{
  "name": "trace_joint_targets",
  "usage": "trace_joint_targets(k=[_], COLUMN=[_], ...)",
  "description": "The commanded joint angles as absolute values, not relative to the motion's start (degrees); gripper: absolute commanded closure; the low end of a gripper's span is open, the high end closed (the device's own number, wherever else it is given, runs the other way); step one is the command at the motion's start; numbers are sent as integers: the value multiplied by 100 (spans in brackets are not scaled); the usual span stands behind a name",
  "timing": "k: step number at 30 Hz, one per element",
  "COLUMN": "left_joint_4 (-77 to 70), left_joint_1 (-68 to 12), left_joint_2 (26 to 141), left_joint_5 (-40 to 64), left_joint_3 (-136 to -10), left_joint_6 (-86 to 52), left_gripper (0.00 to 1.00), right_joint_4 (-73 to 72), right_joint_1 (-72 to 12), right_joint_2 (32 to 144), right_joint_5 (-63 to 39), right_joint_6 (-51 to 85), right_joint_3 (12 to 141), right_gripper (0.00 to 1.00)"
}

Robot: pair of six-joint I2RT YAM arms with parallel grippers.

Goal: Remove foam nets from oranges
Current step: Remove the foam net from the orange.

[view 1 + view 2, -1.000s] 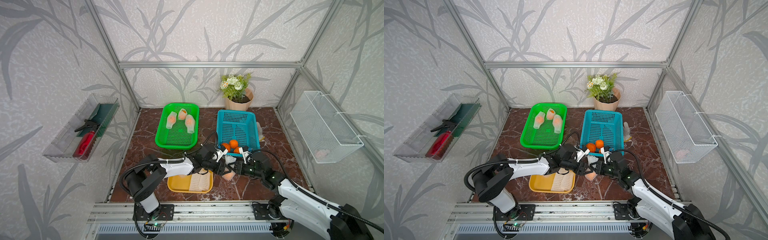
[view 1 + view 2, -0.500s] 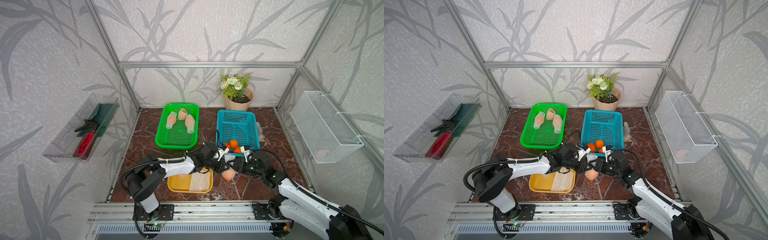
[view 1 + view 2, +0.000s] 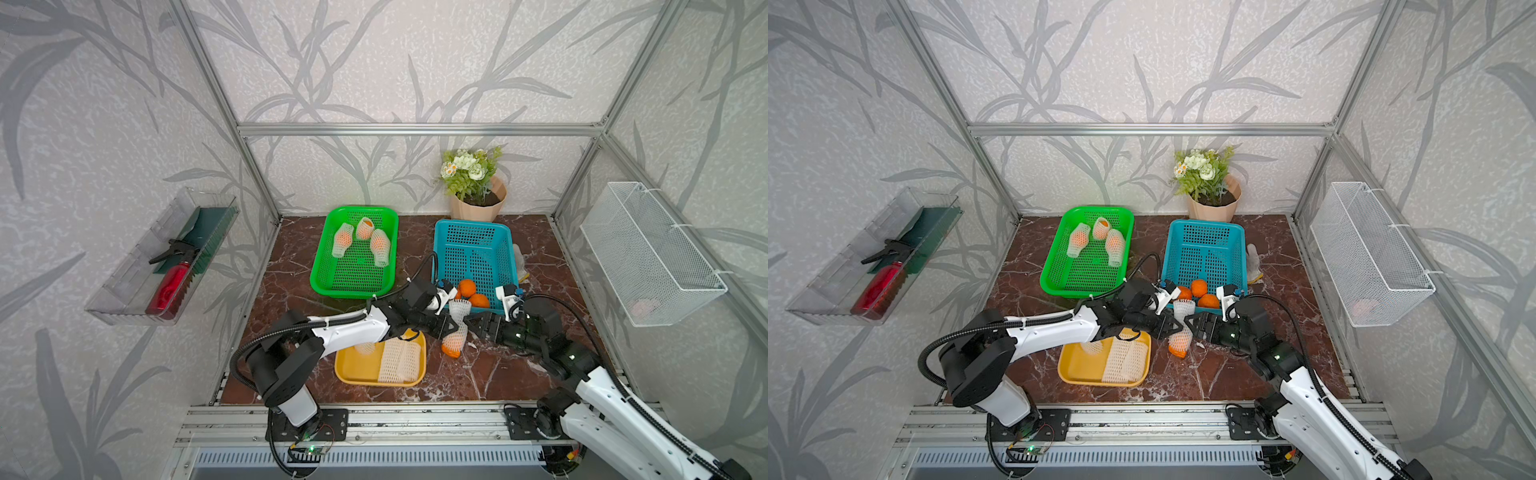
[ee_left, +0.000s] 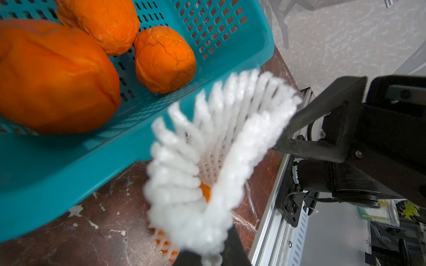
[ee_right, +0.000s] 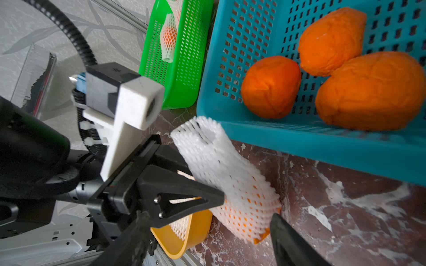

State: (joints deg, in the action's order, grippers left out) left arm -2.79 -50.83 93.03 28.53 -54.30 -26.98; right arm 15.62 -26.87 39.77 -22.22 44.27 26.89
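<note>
- Off-white foam net (image 3: 457, 326) is held roughly upright just beside the near rim of the blue basket (image 3: 471, 224); my left fingers (image 5: 196, 195) are pinched on its side.
- My right fingers (image 5: 292, 244) stand spread apart close beside it, holding nothing.
- I see only the lower end of its orange (image 3: 451, 352) poking out; mesh hides the rest, and whether it touches the counter (image 3: 291, 286) I cannot tell.
- Loose nets (image 3: 399, 361) in the yellow tray (image 3: 351, 372) lie partly under my left arm (image 3: 349, 330), so I cannot count them.

Foam net (image 3: 460, 311) looks soft, fuzzy, matt white; bare oranges (image 3: 467, 287) dull and wrinkled; teal basket (image 3: 469, 245) at one o'clock, perforated glossy plastic; tabletop (image 3: 498, 374) polished brown marble-look, white-veined; yellow tray (image 3: 353, 370) smooth plastic.
</note>
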Motion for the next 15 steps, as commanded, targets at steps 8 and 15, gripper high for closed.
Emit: trace_joint_targets(k=[8,15], left_joint_4=[791,2522], left_joint_1=[-5020,-5010], left_joint_2=[8216,7255], left_joint_5=[2567,2286], left_joint_3=[-5808,-6096], left_joint_6=[-2655,-2579], left_gripper=[87,87], right_joint_4=[2836,2925], right_joint_1=[-2662,-2676], right_joint_2=[3666,3726], right_joint_5=[-2254,-2759], right_joint_6=[4022,3964], right_joint_3=[3041,2944], right_gripper=[17,16])
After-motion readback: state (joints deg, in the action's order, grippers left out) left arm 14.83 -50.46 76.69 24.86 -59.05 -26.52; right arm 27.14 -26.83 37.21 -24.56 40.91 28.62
